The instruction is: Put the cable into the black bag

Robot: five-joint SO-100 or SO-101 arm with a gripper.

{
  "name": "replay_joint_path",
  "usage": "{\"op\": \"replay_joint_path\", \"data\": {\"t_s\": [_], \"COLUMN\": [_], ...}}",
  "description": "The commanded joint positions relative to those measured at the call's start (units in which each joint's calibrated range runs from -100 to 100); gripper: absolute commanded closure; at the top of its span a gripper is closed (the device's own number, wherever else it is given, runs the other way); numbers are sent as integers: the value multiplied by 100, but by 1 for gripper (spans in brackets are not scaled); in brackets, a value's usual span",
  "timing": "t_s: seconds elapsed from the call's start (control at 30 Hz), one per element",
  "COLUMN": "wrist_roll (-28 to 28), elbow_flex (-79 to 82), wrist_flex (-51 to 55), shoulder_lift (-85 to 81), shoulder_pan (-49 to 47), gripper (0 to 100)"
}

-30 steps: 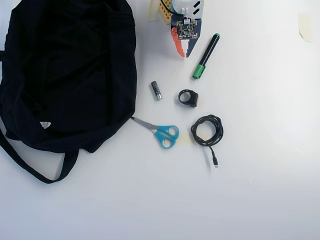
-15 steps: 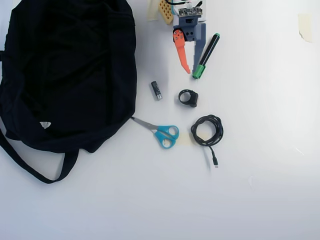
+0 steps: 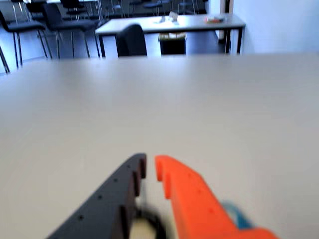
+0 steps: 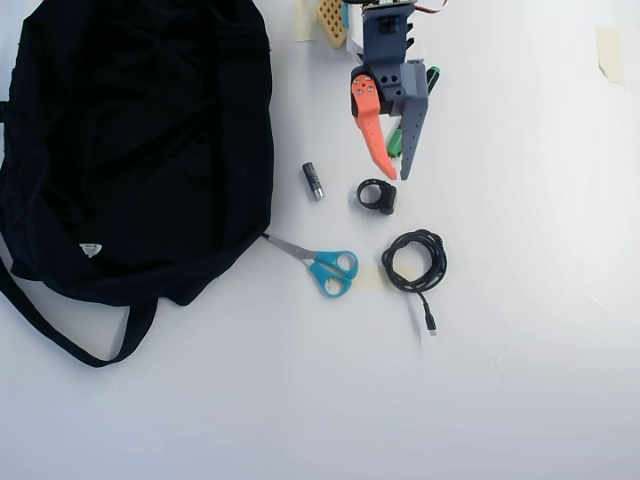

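Observation:
The black cable (image 4: 414, 260) lies coiled on the white table, its plug end trailing toward the bottom of the overhead view. The black bag (image 4: 130, 140) lies flat at the left with a strap at the bottom left. My gripper (image 4: 397, 173) has one orange and one dark finger and hovers short of the cable's coil, tips pointing toward it. In the wrist view the gripper (image 3: 149, 162) shows a narrow gap between its tips with nothing in it. The cable's coil shows at the bottom of the wrist view; the bag is out of it.
A black ring-shaped item (image 4: 377, 196) lies just below my fingertips and is out of the wrist view (image 3: 152, 219). Blue-handled scissors (image 4: 325, 265), a small dark cylinder (image 4: 313, 181) and a green marker (image 4: 395, 143) lie nearby. Chairs and a far table (image 3: 169, 22) stand beyond.

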Motion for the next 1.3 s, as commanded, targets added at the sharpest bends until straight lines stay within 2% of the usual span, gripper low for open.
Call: {"op": "replay_joint_path", "data": {"t_s": [0.0, 0.17, 0.43, 0.53, 1.27], "wrist_roll": [36, 36, 41, 214, 282], "elbow_flex": [-1772, -3138, -6004, -6624, -6705], "wrist_flex": [-115, 109, 2400, 3003, 3141], "shoulder_lift": [1226, 2479, 3682, 3865, 3740], "shoulder_pan": [119, 231, 298, 321, 306], "gripper": [98, 98, 98, 98, 98]}}
